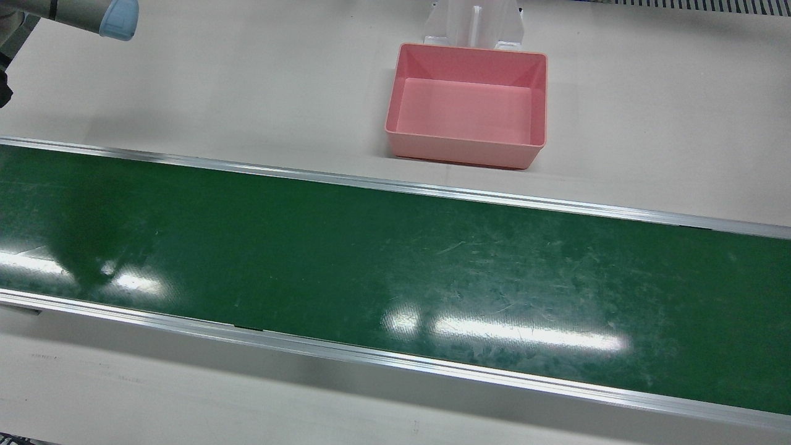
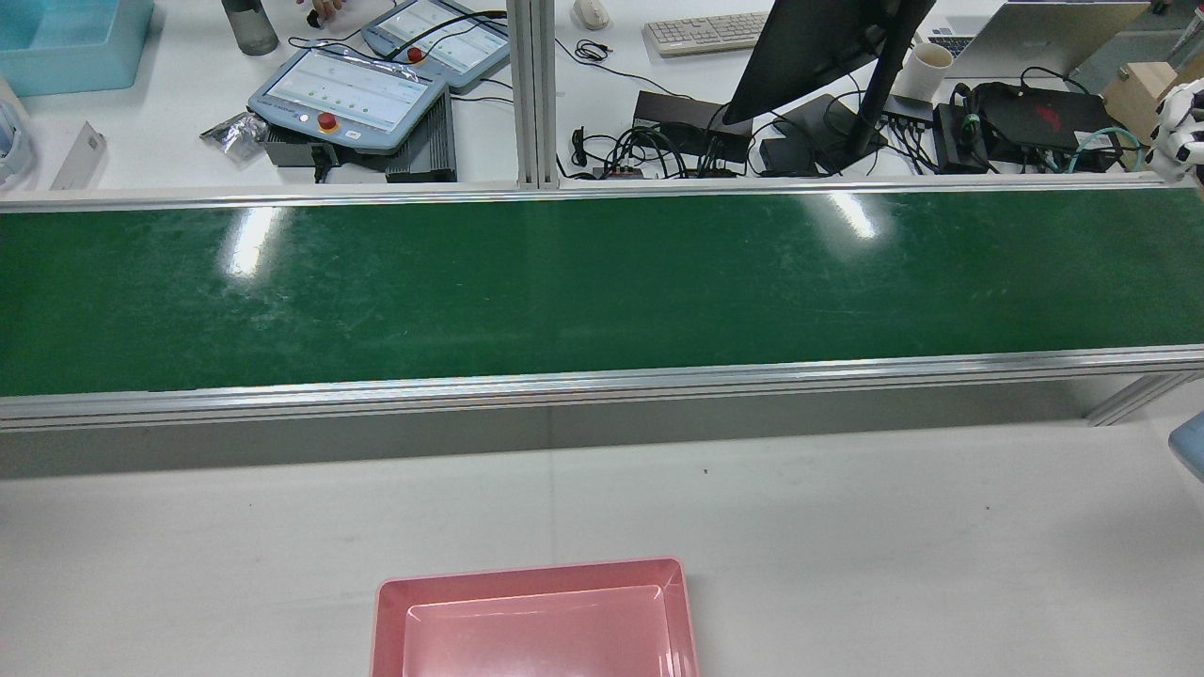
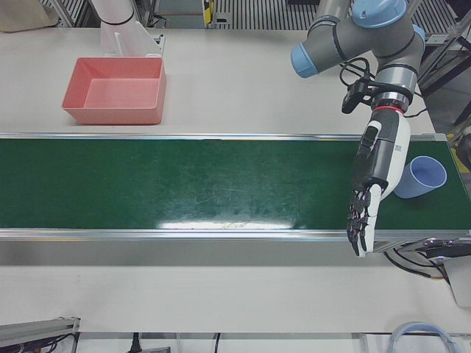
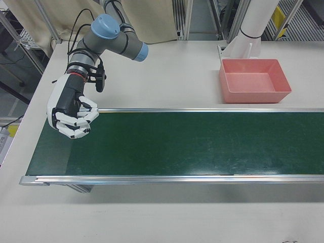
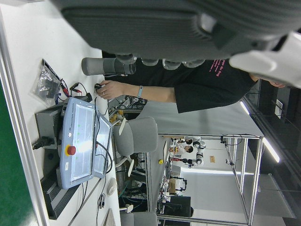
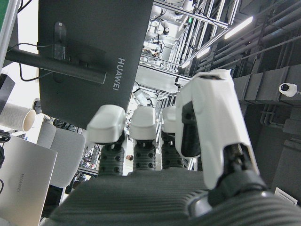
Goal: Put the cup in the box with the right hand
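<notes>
Blue plastic cup (image 3: 425,177) is seen standing upright at the far end of the green conveyor belt (image 3: 184,187), on the robot's left side, just beside the left hand (image 3: 375,173). Left hand is held with fingers extended and apart, nothing gripped. Right hand (image 4: 71,112) is curled into a fist over the opposite belt end, nothing held. Pink box (image 4: 254,80) is sat empty on the white table (image 4: 167,66), well apart from the cup.

Cluttered white desk (image 2: 602,103) behind the green conveyor belt (image 2: 602,282), glare patches.
</notes>
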{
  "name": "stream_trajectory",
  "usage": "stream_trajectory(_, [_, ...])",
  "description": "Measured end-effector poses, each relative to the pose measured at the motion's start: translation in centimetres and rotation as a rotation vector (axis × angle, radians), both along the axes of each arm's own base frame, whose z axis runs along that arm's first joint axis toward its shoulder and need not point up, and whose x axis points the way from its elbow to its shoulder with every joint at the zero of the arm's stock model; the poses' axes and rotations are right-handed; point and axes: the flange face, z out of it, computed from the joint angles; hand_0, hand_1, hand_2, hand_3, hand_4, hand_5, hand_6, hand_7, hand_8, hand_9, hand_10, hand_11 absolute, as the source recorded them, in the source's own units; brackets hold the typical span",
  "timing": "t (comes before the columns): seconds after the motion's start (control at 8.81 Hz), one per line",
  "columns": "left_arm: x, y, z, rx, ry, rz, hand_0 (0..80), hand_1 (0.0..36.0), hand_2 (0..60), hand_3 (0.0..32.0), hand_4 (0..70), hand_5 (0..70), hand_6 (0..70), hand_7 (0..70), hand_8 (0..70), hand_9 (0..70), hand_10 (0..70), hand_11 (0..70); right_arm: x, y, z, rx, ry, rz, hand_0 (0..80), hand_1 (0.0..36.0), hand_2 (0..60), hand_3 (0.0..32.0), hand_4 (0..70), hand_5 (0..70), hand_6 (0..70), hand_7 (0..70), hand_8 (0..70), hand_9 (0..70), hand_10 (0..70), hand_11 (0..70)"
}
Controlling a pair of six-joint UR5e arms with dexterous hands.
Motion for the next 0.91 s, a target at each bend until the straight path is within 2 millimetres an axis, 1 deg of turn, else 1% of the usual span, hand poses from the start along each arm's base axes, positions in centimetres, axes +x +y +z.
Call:
stream_trajectory(0.11, [0.0,0.0,0.0,0.0,0.0,0.0,0.0,0.0,0.0,0.0,0.0,0.0,0.0,0.0,0.0,0.0,0.0,0.0,0.0,0.0,-0.01,0.0,0.0,0.0,72.6,36.0,60.0,0.0,70.0,36.1,64.6,70.0,70.0,70.0,70.0,70.0])
stream_trajectory(0.23, [0.0,0.0,0.0,0.0,0.0,0.0,0.0,0.0,0.0,0.0,0.0,0.0,0.0,0.0,0.0,0.0,0.0,0.0,0.04,0.0,-0.01,0.0,0.0,0.001,78.1,36.0,60.0,0.0,70.0,36.0,64.5,70.0,70.0,70.0,70.0,70.0])
stream_trajectory(0.34, [0.0,0.0,0.0,0.0,0.0,0.0,0.0,0.0,0.0,0.0,0.0,0.0,0.0,0.0,0.0,0.0,0.0,0.0,0.06,0.0,0.01,0.0,0.0,0.001,72.8,36.0,60.0,0.0,70.0,35.9,64.3,70.0,70.0,70.0,70.0,70.0])
stream_trajectory(0.45, [0.0,0.0,0.0,0.0,0.0,0.0,0.0,0.0,0.0,0.0,0.0,0.0,0.0,0.0,0.0,0.0,0.0,0.0,0.07,0.0,0.04,-0.001,0.0,0.001,78.4,36.0,60.0,0.0,70.0,35.9,64.0,70.0,70.0,70.0,70.0,70.0])
stream_trajectory(0.57, [0.0,0.0,0.0,0.0,0.0,0.0,0.0,0.0,0.0,0.0,0.0,0.0,0.0,0.0,0.0,0.0,0.0,0.0,0.08,0.0,0.06,-0.001,0.001,0.002,78.4,36.0,60.0,0.0,70.0,35.8,63.6,70.0,70.0,70.0,70.0,70.0])
stream_trajectory(0.68, [0.0,0.0,0.0,0.0,0.0,0.0,0.0,0.0,0.0,0.0,0.0,0.0,0.0,0.0,0.0,0.0,0.0,0.0,0.06,0.0,0.06,-0.001,0.001,0.001,72.8,36.0,60.0,0.0,70.0,35.7,63.4,70.0,70.0,70.0,70.0,70.0])
stream_trajectory(0.79, [0.0,0.0,0.0,0.0,0.0,0.0,0.0,0.0,0.0,0.0,0.0,0.0,0.0,0.0,0.0,0.0,0.0,0.0,0.04,0.02,0.11,-0.002,0.001,0.001,69.6,36.0,60.0,0.0,70.0,35.7,63.3,70.0,70.0,70.0,70.0,70.0])
stream_trajectory(0.91, [0.0,0.0,0.0,0.0,0.0,0.0,0.0,0.0,0.0,0.0,0.0,0.0,0.0,0.0,0.0,0.0,0.0,0.0,0.0,0.04,0.16,-0.003,0.001,0.0,78.4,36.0,60.0,0.0,70.0,35.7,63.2,70.0,70.0,70.0,70.0,70.0])
